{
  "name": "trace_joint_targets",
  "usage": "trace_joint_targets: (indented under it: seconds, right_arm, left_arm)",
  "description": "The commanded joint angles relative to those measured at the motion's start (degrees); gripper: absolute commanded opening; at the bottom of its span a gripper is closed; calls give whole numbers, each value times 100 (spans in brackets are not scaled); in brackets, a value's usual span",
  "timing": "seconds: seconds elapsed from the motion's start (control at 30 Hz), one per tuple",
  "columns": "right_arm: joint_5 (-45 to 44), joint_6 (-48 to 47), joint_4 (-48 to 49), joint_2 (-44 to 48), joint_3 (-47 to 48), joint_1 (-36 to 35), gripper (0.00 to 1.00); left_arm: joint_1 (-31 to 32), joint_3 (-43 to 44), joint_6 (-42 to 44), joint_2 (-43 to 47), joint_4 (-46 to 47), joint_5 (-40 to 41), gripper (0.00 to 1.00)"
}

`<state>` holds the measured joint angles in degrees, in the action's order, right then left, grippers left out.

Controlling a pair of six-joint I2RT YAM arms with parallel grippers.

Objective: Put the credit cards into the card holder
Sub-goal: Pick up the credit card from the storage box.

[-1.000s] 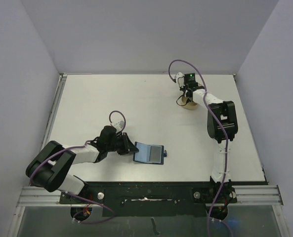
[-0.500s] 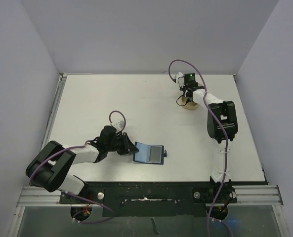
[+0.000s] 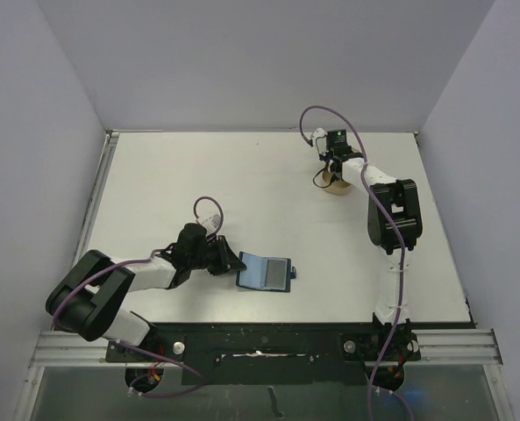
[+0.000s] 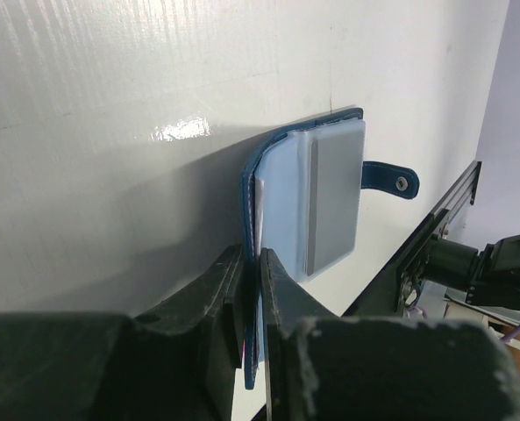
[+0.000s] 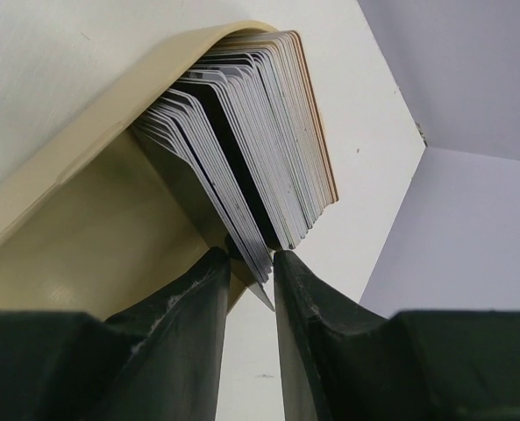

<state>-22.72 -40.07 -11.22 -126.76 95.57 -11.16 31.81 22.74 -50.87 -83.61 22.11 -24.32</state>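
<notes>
Holder [image 4: 330,202] flap is being pinched by left pincer [image 4: 251,260]; cards [image 5: 251,149], likely stiff and slick, are being straddled cornerwise by parted right pincer [image 5: 252,260].

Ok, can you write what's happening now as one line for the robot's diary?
left gripper: shut on wallet edge | right gripper: open, astride corner of cards in dish | wallet: open
</notes>
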Motion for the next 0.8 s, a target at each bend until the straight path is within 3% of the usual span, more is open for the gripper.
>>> trace_joint_targets:
  seconds: [0.0,0.13,0.6,0.77]
  right_arm:
    - [-171,-44,92,398,337,48,26]
    - [-152,-49,59,407,365,47,21]
    - [-186,-53,13,409,520,44,22]
    - [-45,38,-242,445,625,27,10]
  left_arm:
    - [-26,37,-24,74,213,-91,10]
    - [-27,38,-25,56,228,-108,10]
    - [-30,22,-38,60,257,-115,10]
    - [-26,20,-52,43,292,-126,10]
